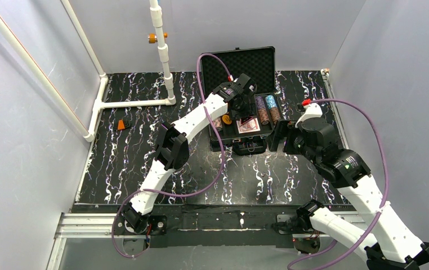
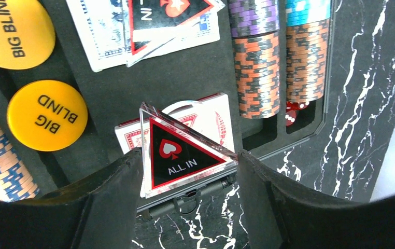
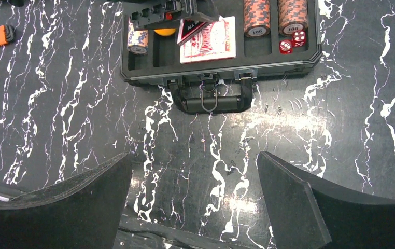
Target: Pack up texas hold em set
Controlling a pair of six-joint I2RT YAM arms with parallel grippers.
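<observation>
The black case (image 1: 245, 63) lies open at the back middle, its ribbed lid standing up. My left gripper (image 2: 187, 155) hangs over the case's front edge, shut on a red-black "ALL IN" triangle (image 2: 182, 155) that stands tilted on edge above a red card deck (image 2: 221, 119). In the foam sit two orange discs (image 2: 46, 115), a second triangle (image 2: 169, 15) on the blue deck (image 2: 107, 31), chip stacks (image 2: 257, 67) and red dice (image 2: 291, 111). My right gripper (image 3: 193, 176) is open above bare table, in front of the case handle (image 3: 211, 98).
A small orange block with a black part (image 1: 124, 124) lies on the table at the left. A white pipe frame (image 1: 133, 103) with an upright post (image 1: 161, 45) stands at the back left. Grey walls close in both sides. A purple cable (image 1: 204, 73) loops over the case.
</observation>
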